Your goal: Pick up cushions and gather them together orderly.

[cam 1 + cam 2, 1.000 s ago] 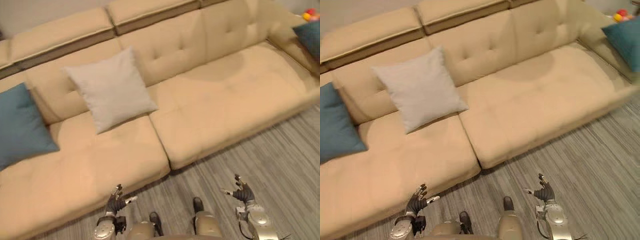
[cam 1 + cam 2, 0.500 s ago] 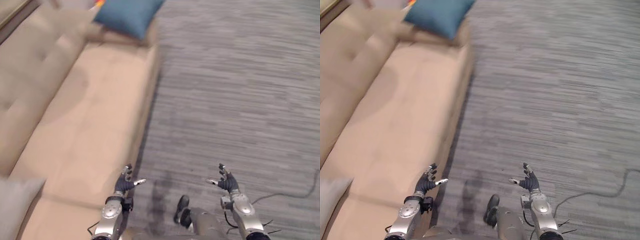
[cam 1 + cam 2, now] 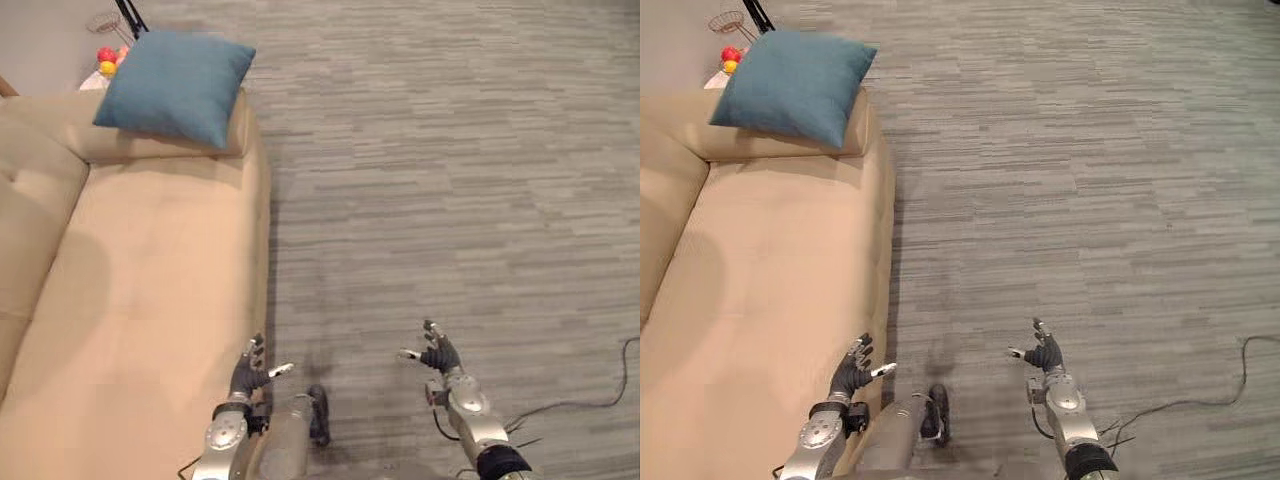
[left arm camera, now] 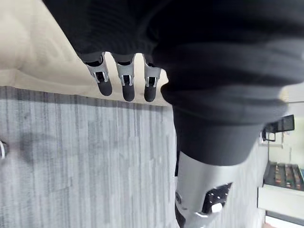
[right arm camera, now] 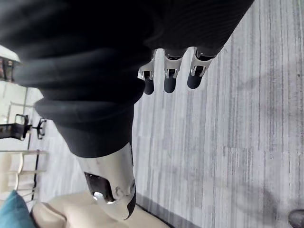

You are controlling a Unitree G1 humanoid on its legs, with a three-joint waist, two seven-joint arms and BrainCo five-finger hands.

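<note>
Upper left: a blue cushion [image 3: 175,85] lies on the end armrest of the beige sofa [image 3: 150,280], which runs down the frame's left side. Small coloured round things [image 3: 108,62] sit just beyond the cushion. Lower centre-left: the left hand [image 3: 245,375] hovers at the sofa's front edge, its fingers [image 4: 127,88] straight, slightly spread, holding nothing. Lower centre-right: the right hand [image 3: 438,355] hangs above the grey striped floor [image 3: 450,180], fingers likewise loosely spread and empty, well apart from the cushion.
</note>
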